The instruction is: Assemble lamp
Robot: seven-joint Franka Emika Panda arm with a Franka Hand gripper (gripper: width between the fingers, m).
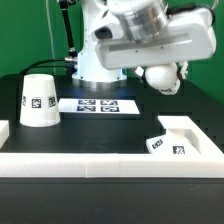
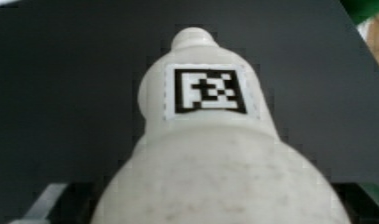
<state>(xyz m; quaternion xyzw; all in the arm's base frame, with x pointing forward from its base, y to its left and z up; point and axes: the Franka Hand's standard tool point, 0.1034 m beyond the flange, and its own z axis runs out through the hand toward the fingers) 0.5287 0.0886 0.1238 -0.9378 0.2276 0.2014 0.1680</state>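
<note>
My gripper (image 1: 158,62) is shut on the round white bulb (image 1: 161,77) and holds it in the air above the table, right of centre in the exterior view. In the wrist view the bulb (image 2: 207,150) fills the middle of the picture. Its tagged stem (image 2: 207,85) points away from the camera, and my gripper (image 2: 204,212) has one dark finger (image 2: 33,204) at each side of it. The conical white shade (image 1: 40,100) stands mouth down on the black table at the exterior view's left. The flat base (image 1: 168,147) lies at the exterior view's right, tags showing, against a white corner wall.
The marker board (image 1: 97,104) lies flat on the table between the shade and the arm's foot. A white rail (image 1: 100,160) runs across the table and a raised white corner wall (image 1: 192,130) stands at the exterior view's right.
</note>
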